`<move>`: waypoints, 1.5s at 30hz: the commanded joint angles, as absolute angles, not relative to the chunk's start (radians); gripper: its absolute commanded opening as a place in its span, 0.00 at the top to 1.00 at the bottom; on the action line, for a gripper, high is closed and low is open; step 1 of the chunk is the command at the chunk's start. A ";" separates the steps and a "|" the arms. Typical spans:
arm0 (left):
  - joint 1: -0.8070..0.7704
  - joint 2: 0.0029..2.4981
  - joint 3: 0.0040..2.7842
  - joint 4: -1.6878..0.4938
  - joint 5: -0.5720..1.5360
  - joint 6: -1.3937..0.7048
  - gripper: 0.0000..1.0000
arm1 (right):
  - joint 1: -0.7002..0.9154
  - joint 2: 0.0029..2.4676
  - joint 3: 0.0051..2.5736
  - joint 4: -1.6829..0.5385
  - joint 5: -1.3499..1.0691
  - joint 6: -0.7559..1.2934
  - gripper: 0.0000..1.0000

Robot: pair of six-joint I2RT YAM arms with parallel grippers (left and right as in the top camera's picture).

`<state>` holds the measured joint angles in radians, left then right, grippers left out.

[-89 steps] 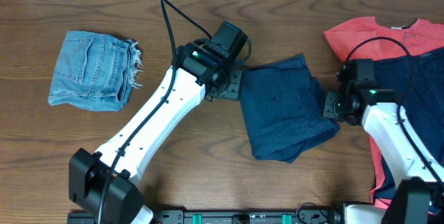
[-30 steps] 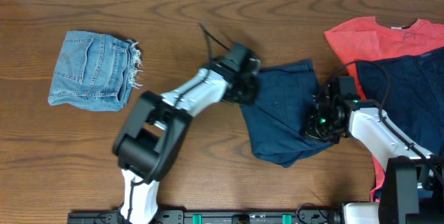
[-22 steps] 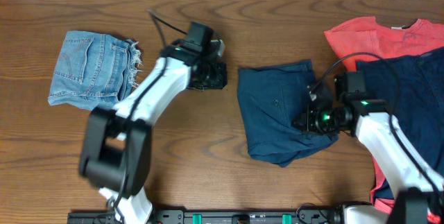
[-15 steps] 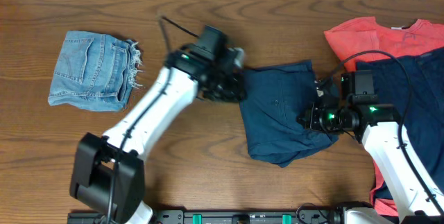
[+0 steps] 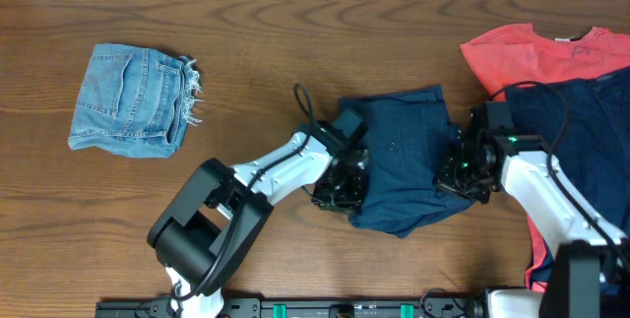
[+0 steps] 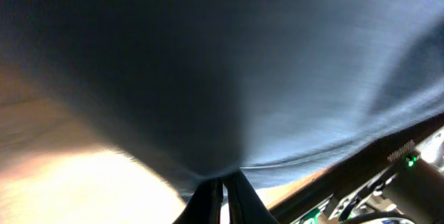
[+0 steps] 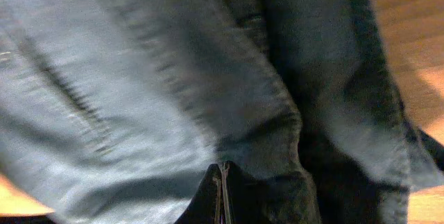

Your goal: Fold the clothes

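Navy piece [image 5: 399,156] lies mid-table, partly folded, rumpled along its near edge.

Left gripper [image 5: 342,185] is at its near-left corner. The fingers are pressed together, and in the wrist view the cloth is drawn to a point at the tips. This reads as a pinch on the edge.

Right gripper [image 5: 461,168] is at its right edge, about mid-height, fingers likewise squeezed together on a seam fold.

Judgement: opposite edges are gripped so the piece can be lifted taut and doubled over.

Right of it, a second navy garment [image 5: 591,111] overlies the coral T-shirt [image 5: 522,52]; both are unfolded and waiting.

Far left of it, denim shorts [image 5: 133,99] sit folded and well apart, likely the finished pile.
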<state>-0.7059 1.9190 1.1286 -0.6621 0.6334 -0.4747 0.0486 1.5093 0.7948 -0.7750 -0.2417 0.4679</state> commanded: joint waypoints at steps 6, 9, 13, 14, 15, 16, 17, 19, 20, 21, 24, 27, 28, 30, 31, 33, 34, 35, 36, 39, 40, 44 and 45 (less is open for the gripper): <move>-0.574 1.935 1.102 -0.698 0.529 -0.490 0.92 | 0.039 1.606 0.799 -0.782 -0.136 0.505 0.99; -0.523 1.919 1.114 -0.723 0.588 -0.439 0.93 | 0.038 1.607 0.799 -0.786 -0.132 0.505 0.99; -0.490 1.843 1.157 -0.735 0.776 -0.386 0.93 | 0.039 1.607 0.799 -0.802 -0.139 0.499 0.99; -0.493 1.818 1.162 -0.717 0.796 -0.386 0.93 | 0.039 1.607 0.799 -0.805 -0.139 0.500 0.99; -0.504 1.788 1.163 -0.683 0.809 -0.395 0.93 | 0.039 1.607 0.799 -0.808 -0.139 0.500 0.99; -0.518 1.763 1.163 -0.649 0.807 -0.408 0.92 | 0.039 1.607 0.799 -0.809 -0.139 0.500 0.99; -0.534 1.742 1.163 -0.612 0.802 -0.424 0.92 | 0.039 1.607 0.799 -0.810 -0.139 0.500 0.99; -0.579 1.714 1.163 -0.529 0.773 -0.478 0.92 | 0.039 1.607 0.799 -0.810 -0.139 0.500 0.99; -0.603 1.710 1.163 -0.500 0.748 -0.509 0.93 | 0.039 1.607 0.799 -0.810 -0.139 0.500 0.99; -0.630 1.710 1.163 -0.480 0.703 -0.556 0.93 | 0.039 1.607 0.799 -0.810 -0.139 0.500 0.99; -0.707 1.737 1.150 -0.476 0.566 -0.671 0.94 | 0.039 1.607 0.799 -0.812 -0.139 0.500 0.99; -0.764 1.798 1.119 -0.457 0.519 -0.726 0.94 | 0.039 1.607 0.799 -0.812 -0.139 0.500 0.99; -0.775 1.826 1.113 -0.445 0.519 -0.742 0.94 | 0.039 1.607 0.799 -0.812 -0.139 0.500 0.99; -0.794 1.897 1.111 -0.422 0.519 -0.759 0.94 | 0.039 1.607 0.799 -0.813 -0.139 0.500 0.99; -0.797 1.935 1.111 -0.417 0.523 -0.769 0.94 | 0.039 1.607 0.799 -0.815 -0.139 0.501 0.99; -0.790 2.001 1.111 -0.419 0.560 -0.787 0.94 | 0.039 1.607 0.799 -0.817 -0.143 0.500 0.99; -0.778 2.024 1.111 -0.428 0.595 -0.792 0.94 | 0.039 1.607 0.799 -0.818 -0.143 0.500 0.99; -0.760 2.047 1.111 -0.451 0.632 -0.797 0.94 | 0.039 1.607 0.799 -0.820 -0.143 0.500 0.99; -0.743 2.060 1.111 -0.480 0.648 -0.799 0.94 | 0.039 1.607 0.799 -0.820 -0.142 0.500 0.99; -0.683 2.069 1.111 -0.590 0.636 -0.797 0.94 | 0.039 1.607 0.799 -0.823 -0.134 0.500 0.99; -0.662 2.064 1.111 -0.615 0.636 -0.781 0.94 | 0.039 1.607 0.799 -0.823 -0.130 0.500 0.99; -0.598 2.057 1.111 -0.709 0.614 -0.678 0.94 | 0.039 1.607 0.799 -0.822 -0.128 0.494 0.98; -0.587 2.057 1.111 -0.740 0.589 -0.648 0.94 | 0.039 1.607 0.799 -0.819 -0.128 0.488 0.97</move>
<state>-0.6247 2.0071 1.1522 -0.6891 0.7273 -0.7147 0.0486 1.5974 0.7994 -0.8207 -0.1566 0.4900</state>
